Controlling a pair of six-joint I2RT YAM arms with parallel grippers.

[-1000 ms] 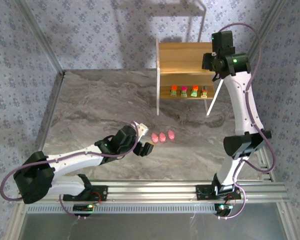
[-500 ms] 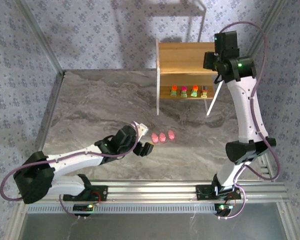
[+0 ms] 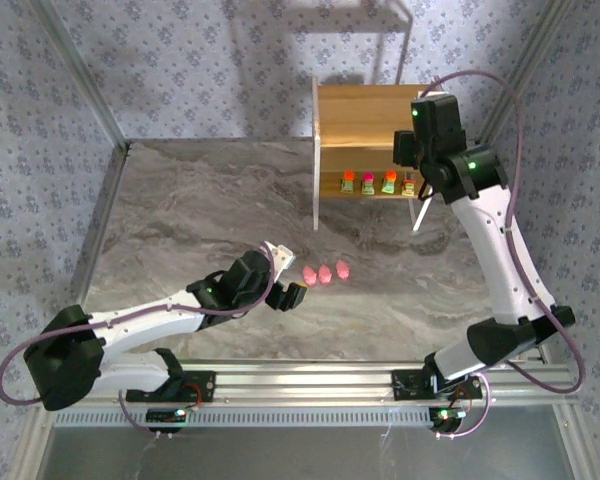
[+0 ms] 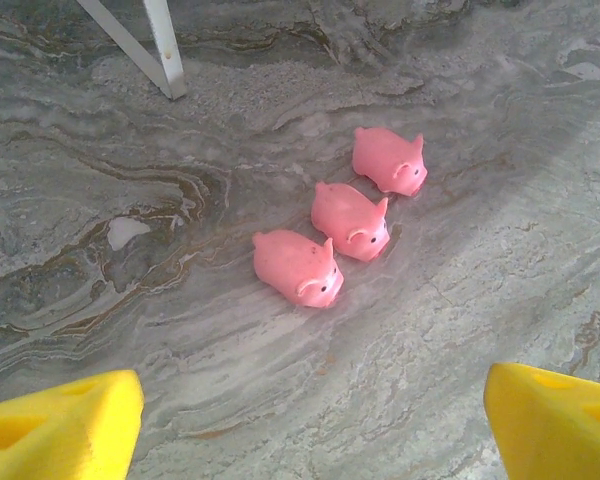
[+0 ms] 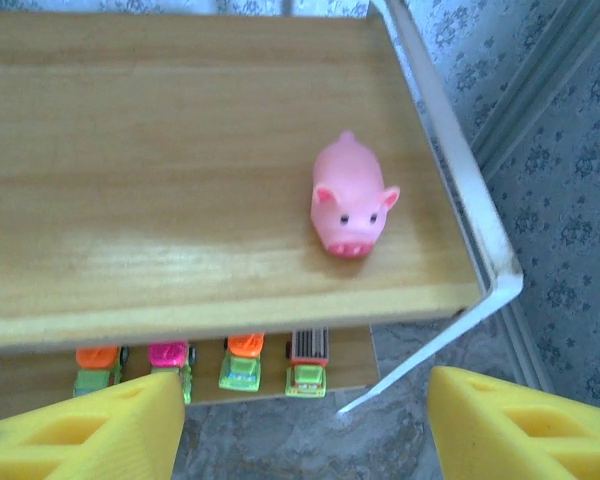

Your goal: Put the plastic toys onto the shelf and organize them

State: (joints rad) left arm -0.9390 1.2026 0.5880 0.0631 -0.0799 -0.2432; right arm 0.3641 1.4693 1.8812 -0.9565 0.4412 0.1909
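your right arm has drawn back toward the front over the last second: its wrist now hangs over the right end of the top board and its elbow has sunk toward the rail. the left arm looks unmoved, though a small shift would be hard to catch from above. the right gripper (image 5: pixel 305 400) has its fingers wide apart with nothing between them. a pink pig (image 5: pixel 352 200) stands on the top board near the right front corner, close to the white side frame and just short of the front edge; the board to its left is bare. four blocky toys (image 5: pixel 242 365) sit side by side on the lower board. the left gripper (image 4: pixel 305 420) is also spread and empty, low over the table (image 3: pixel 200 210), with three pigs (image 4: pixel 348 218) in a diagonal row just ahead and open marble around them.
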